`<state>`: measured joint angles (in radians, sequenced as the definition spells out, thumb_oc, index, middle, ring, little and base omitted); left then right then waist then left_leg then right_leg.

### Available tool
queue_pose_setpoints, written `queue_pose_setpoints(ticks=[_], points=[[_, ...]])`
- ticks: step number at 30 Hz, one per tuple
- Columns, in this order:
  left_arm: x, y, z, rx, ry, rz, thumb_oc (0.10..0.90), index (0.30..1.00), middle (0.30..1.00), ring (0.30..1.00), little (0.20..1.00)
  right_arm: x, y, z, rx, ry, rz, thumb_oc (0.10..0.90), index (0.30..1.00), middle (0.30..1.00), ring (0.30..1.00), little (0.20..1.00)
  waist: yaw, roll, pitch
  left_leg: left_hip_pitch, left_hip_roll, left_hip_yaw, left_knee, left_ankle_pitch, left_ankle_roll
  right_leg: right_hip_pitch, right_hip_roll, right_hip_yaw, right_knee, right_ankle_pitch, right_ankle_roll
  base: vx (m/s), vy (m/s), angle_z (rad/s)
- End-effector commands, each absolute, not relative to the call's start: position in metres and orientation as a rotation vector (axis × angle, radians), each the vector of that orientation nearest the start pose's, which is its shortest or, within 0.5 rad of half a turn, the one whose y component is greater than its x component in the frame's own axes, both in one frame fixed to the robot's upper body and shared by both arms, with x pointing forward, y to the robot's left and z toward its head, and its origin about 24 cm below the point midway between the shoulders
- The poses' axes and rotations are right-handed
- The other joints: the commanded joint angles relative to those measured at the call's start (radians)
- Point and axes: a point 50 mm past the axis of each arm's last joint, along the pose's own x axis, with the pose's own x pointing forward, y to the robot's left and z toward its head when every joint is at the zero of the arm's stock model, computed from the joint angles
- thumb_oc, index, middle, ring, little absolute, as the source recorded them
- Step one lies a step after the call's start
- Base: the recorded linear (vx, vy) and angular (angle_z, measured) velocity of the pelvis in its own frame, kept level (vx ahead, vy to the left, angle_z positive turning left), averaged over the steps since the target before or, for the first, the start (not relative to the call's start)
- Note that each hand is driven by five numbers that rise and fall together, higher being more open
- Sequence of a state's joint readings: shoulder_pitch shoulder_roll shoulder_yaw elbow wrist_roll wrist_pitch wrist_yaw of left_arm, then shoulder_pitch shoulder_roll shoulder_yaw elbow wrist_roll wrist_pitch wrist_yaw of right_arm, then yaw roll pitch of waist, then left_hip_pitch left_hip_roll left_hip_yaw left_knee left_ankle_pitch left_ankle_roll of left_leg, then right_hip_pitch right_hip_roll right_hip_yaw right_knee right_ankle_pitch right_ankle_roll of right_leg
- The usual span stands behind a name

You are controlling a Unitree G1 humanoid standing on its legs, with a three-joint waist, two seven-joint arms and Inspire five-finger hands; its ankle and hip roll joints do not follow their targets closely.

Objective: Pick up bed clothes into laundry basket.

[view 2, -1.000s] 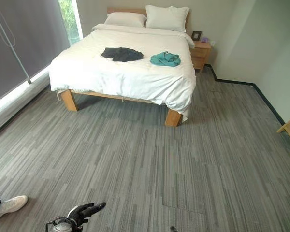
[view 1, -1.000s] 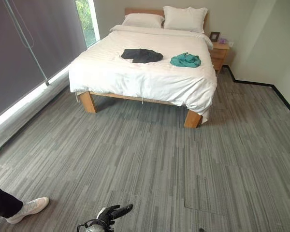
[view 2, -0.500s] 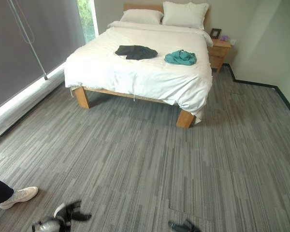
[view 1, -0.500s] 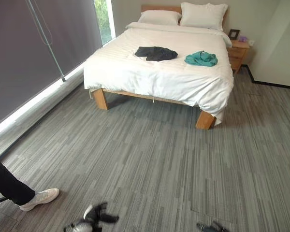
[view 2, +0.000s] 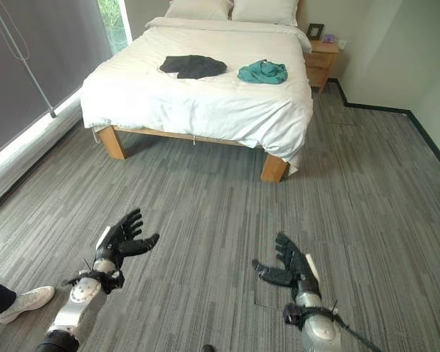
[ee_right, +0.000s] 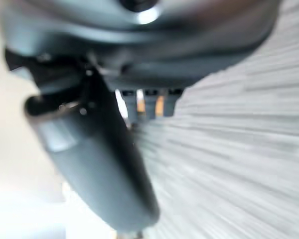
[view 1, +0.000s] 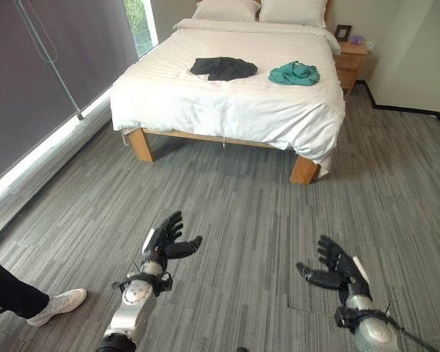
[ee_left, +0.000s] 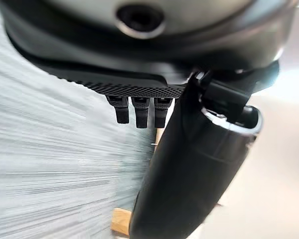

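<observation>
1. Bedroom: grey striped carpet floor [view 1: 227, 220], wooden-frame bed [view 1: 227, 103] with white duvet against the far wall, two pillows [view 2: 235, 9] at the head, nightstand [view 1: 350, 62] beside it, dark roller blinds [view 1: 37, 81] on the window side.
2. Task items: a dark garment [view 1: 221, 68] and a teal garment [view 1: 294, 73] lie on the duvet, apart from each other, both mid-bed. Dark one sits toward the window side, teal toward the nightstand side.
3. No laundry basket visible in these frames (location unknown).
4. Left hand [view 1: 165, 242] hovers over the floor, fingers spread and straight, holding nothing.
5. Right hand [view 1: 336, 265] likewise, fingers splayed, empty. Wrist views agree: fingers extended past the palm, carpet and bits of the wooden bed frame beyond.
6. Key relation: both garments are straight ahead and well apart from both hands, a stretch of floor and the bed edge between. Dark garment lines up more with the left hand, teal more with the right.
7. Dark garment's long axis runs roughly across the bed; teal is a bunched lump, no clear axis.
8. Judgement: approach phase, nothing picked yet. Next step is likely closing on the foot of the bed before any reach.
9. A person's leg and white shoe [view 1: 55, 304] stand near the left arm (watch clearance).
</observation>
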<state>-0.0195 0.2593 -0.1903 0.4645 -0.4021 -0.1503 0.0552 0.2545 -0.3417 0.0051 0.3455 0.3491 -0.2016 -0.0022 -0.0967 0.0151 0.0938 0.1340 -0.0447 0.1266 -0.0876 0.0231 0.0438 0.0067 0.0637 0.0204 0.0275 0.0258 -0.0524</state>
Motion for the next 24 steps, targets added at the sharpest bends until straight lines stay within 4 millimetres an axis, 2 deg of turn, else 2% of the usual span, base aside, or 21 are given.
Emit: queue_pose_setpoints(ticks=[1, 4, 5, 6, 7, 8, 9, 10, 11, 12, 13, 14, 15, 16, 17, 18, 20, 21, 22, 23, 24], points=[[0.255, 0.194, -0.013, -0.053, 0.15, 0.047, 0.8, 0.9, 0.9, 0.9, 0.9, 0.179, -0.258, -0.023, -0.035, 0.2, -0.183, 0.8, 0.9, 0.9, 0.9, 0.9, -0.008, -0.045, -0.048, -0.002, 0.055, 0.022, 0.0, -0.067, -0.077, 0.036, -0.112, 0.118, -0.041, 0.016, 0.183, 0.01, 0.006, -0.1], [0.255, 0.192, -0.014, -0.04, 0.155, 0.039, 0.8, 0.9, 0.9, 0.9, 0.9, 0.181, -0.26, -0.018, -0.063, 0.181, -0.189, 0.8, 0.9, 0.9, 0.9, 0.9, -0.02, -0.043, -0.03, -0.007, 0.06, 0.038, 0.0, -0.067, -0.075, -0.006, -0.105, 0.121, 0.009, 0.017, 0.194, -0.06, -0.008, -0.11], [0.259, 0.192, -0.01, -0.037, 0.139, 0.036, 0.8, 0.9, 0.9, 0.9, 0.9, 0.19, -0.259, -0.01, -0.1, 0.142, -0.172, 0.8, 0.9, 0.9, 0.9, 0.9, -0.026, -0.038, 0.003, -0.019, 0.077, 0.064, 0.0, -0.06, -0.073, -0.093, -0.09, 0.125, 0.132, 0.023, 0.222, -0.13, -0.027, -0.39], [0.259, 0.192, -0.01, -0.037, 0.139, 0.036, 0.8, 0.9, 0.9, 0.9, 0.9, 0.19, -0.259, -0.01, -0.1, 0.142, -0.172, 0.8, 0.9, 0.9, 0.9, 0.9, -0.026, -0.038, 0.003, -0.019, 0.077, 0.065, 0.0, -0.06, -0.073, -0.094, -0.09, 0.126, 0.133, 0.022, 0.222, -0.24, -0.045, -0.64], [0.268, 0.184, -0.002, -0.002, 0.119, -0.016, 0.8, 0.9, 0.9, 0.9, 0.9, 0.201, -0.251, 0.012, -0.122, 0.038, -0.139, 0.8, 0.9, 0.9, 0.9, 0.9, -0.065, -0.03, 0.062, -0.029, 0.106, 0.095, 0.0, -0.047, -0.074, -0.236, -0.052, 0.17, 0.337, 0.064, 0.283, -0.14, -0.026, -0.56], [0.269, 0.184, -0.002, -0.002, 0.118, -0.017, 0.8, 0.9, 0.9, 0.9, 0.9, 0.201, -0.251, 0.012, -0.123, 0.038, -0.14, 0.8, 0.9, 0.9, 0.9, 0.9, -0.061, -0.031, 0.061, -0.031, 0.105, 0.098, 0.0, -0.048, -0.074, -0.241, -0.052, 0.174, 0.342, 0.062, 0.283, -0.05, -0.071, -0.52], [0.276, 0.183, 0.002, 0.054, 0.107, -0.038, 0.8, 0.9, 0.9, 0.9, 0.9, 0.204, -0.246, 0.015, -0.131, 0.024, -0.118, 0.8, 0.9, 0.9, 0.9, 0.9, -0.076, -0.037, 0.062, -0.003, 0.112, 0.139, 0.0, -0.067, -0.086, -0.24, -0.089, 0.148, 0.272, 0.041, 0.275, 0.08, -0.05, -0.65], [0.276, 0.183, 0.002, 0.054, 0.106, -0.038, 0.8, 0.9, 0.9, 0.9, 0.9, 0.204, -0.246, 0.015, -0.13, 0.023, -0.118, 0.8, 0.9, 0.9, 0.9, 0.9, -0.073, -0.036, 0.06, -0.006, 0.114, 0.142, 0.0, -0.064, -0.087, -0.241, -0.087, 0.15, 0.265, 0.049, 0.274, 0.12, -0.11, -0.83], [0.279, 0.182, 0.007, 0.052, 0.087, -0.041, 0.8, 0.9, 0.9, 0.9, 0.9, 0.204, -0.244, 0.015, -0.123, 0.023, -0.114, 0.8, 0.9, 0.9, 0.9, 0.9, -0.07, -0.038, 0.06, 0.012, 0.123, 0.17, 0.0, -0.07, -0.095, -0.236, -0.114, 0.115, 0.198, 0.045, 0.259, 0.18, -0.236, -0.92], [0.279, 0.18, 0.014, 0.036, 0.046, -0.047, 0.8, 0.9, 0.9, 0.9, 0.9, 0.192, -0.246, 0.003, -0.106, 0.08, -0.111, 0.8, 0.9, 0.9, 0.9, 0.9, -0.071, -0.052, 0.047, 0.054, 0.128, 0.179, 0.006, -0.079, -0.105, -0.195, -0.134, 0.084, 0.093, 0.033, 0.23, 0.24, -0.356, -0.76], [0.275, 0.182, 0.01, 0.022, 0.059, -0.042, 0.8, 0.9, 0.9, 0.9, 0.9, 0.183, -0.245, -0.005, -0.071, 0.128, -0.095, 0.8, 0.9, 0.9, 0.9, 0.9, -0.078, -0.065, 0.033, 0.05, 0.152, 0.206, 0.069, -0.079, -0.12, -0.175, -0.127, 0.093, 0.074, 0.035, 0.217, 0.2, -0.295, -0.67], [0.275, 0.182, 0.01, 0.022, 0.059, -0.042, 0.8, 0.9, 0.9, 0.9, 0.9, 0.183, -0.245, -0.005, -0.071, 0.128, -0.095, 0.8, 0.9, 0.9, 0.9, 0.9, -0.078, -0.065, 0.032, 0.049, 0.152, 0.207, 0.07, -0.079, -0.12, -0.177, -0.127, 0.094, 0.073, 0.036, 0.217, 0.17, -0.398, -0.7], [0.273, 0.179, 0.01, -0.042, 0.045, -0.022, 0.8, 0.9, 0.9, 0.9, 0.9, 0.173, -0.246, -0.014, -0.038, 0.172, -0.089, 0.8, 0.9, 0.9, 0.9, 0.9, -0.071, -0.085, 0.041, -0.045, 0.229, 0.204, 0.347, 0.036, -0.16, -0.118, -0.085, 0.117, 0.05, 0.042, 0.168, 0.11, -0.283, -0.57], [0.273, 0.179, 0.01, -0.042, 0.045, -0.022, 0.8, 0.9, 0.9, 0.9, 0.9, 0.173, -0.246, -0.014, -0.037, 0.172, -0.089, 0.8, 0.9, 0.9, 0.9, 0.9, -0.071, -0.085, 0.035, -0.056, 0.231, 0.203, 0.351, 0.038, -0.161, -0.126, -0.084, 0.116, 0.048, 0.047, 0.166, 0.09, -0.364, -0.63], [0.27, 0.172, 0.009, -0.119, 0.042, -0.024, 0.8, 0.9, 0.9, 0.9, 0.9, 0.165, -0.25, -0.018, -0.007, 0.2, -0.1, 0.8, 0.9, 0.9, 0.9, 0.9, -0.052, -0.102, 0.058, -0.124, 0.211, 0.121, 0.452, 0.082, -0.15, -0.092, -0.082, 0.133, 0.034, 0.054, 0.147, -0.05, -0.177, -0.43], [0.268, 0.166, 0.009, -0.162, 0.049, -0.046, 0.8, 0.9, 0.9, 0.9, 0.9, 0.163, -0.263, -0.017, -0.048, 0.218, -0.132, 0.8, 0.9, 0.9, 0.9, 0.9, -0.024, -0.122, 0.076, -0.24, 0.142, 0.014, 0.508, 0.078, -0.136, -0.054, -0.101, 0.145, 0.007, 0.044, 0.125, -0.05, -0.169, -0.26], [0.265, 0.167, 0.007, -0.156, 0.058, -0.057, 0.8, 0.9, 0.9, 0.9, 0.9, 0.164, -0.268, -0.015, -0.066, 0.216, -0.146, 0.8, 0.9, 0.9, 0.9, 0.9, -0.018, -0.124, 0.074, -0.267, 0.134, 0.01, 0.477, 0.075, -0.133, -0.042, -0.105, 0.155, 0.005, 0.043, 0.124, 0.09, -0.045, -0.04], [0.26, 0.17, 0.003, -0.169, 0.073, -0.057, 0.8, 0.9, 0.9, 0.9, 0.9, 0.164, -0.275, -0.01, -0.055, 0.187, -0.185, 0.8, 0.9, 0.9, 0.9, 0.9, -0.025, -0.107, 0.063, -0.237, 0.19, 0.11, 0.343, 0.078, -0.139, -0.013, -0.119, 0.147, 0.006, 0.018, 0.132, 0.17, 0.027, -0.19], [0.26, 0.17, 0.003, -0.169, 0.073, -0.057, 0.8, 0.9, 0.9, 0.9, 0.9, 0.164, -0.275, -0.01, -0.055, 0.187, -0.185, 0.8, 0.9, 0.9, 0.9, 0.9, -0.024, -0.107, 0.064, -0.235, 0.19, 0.111, 0.341, 0.078, -0.139, -0.012, -0.119, 0.148, 0.006, 0.018, 0.132, 0.21, 0.102, -0.21], [0.259, 0.171, 0.002, -0.178, 0.075, -0.046, 0.8, 0.9, 0.9, 0.9, 0.9, 0.167, -0.279, -0.005, -0.066, 0.162, -0.199, 0.8, 0.9, 0.9, 0.9, 0.9, -0.022, -0.093, 0.061, -0.243, 0.198, 0.139, 0.294, 0.09, -0.146, -0.007, -0.123, 0.145, 0.019, -0.005, 0.131, 0.1, 0.102, -0.07], [0.258, 0.174, 0.002, -0.18, 0.068, -0.027, 0.8, 0.9, 0.9, 0.9, 0.9, 0.172, -0.281, 0.001, -0.095, 0.14, -0.197, 0.8, 0.9, 0.9, 0.9, 0.9, -0.026, -0.074, 0.063, -0.209, 0.194, 0.13, 0.273, 0.083, -0.148, -0.008, -0.117, 0.143, 0.047, -0.031, 0.131, 0.12, 0.16, -0.03]])
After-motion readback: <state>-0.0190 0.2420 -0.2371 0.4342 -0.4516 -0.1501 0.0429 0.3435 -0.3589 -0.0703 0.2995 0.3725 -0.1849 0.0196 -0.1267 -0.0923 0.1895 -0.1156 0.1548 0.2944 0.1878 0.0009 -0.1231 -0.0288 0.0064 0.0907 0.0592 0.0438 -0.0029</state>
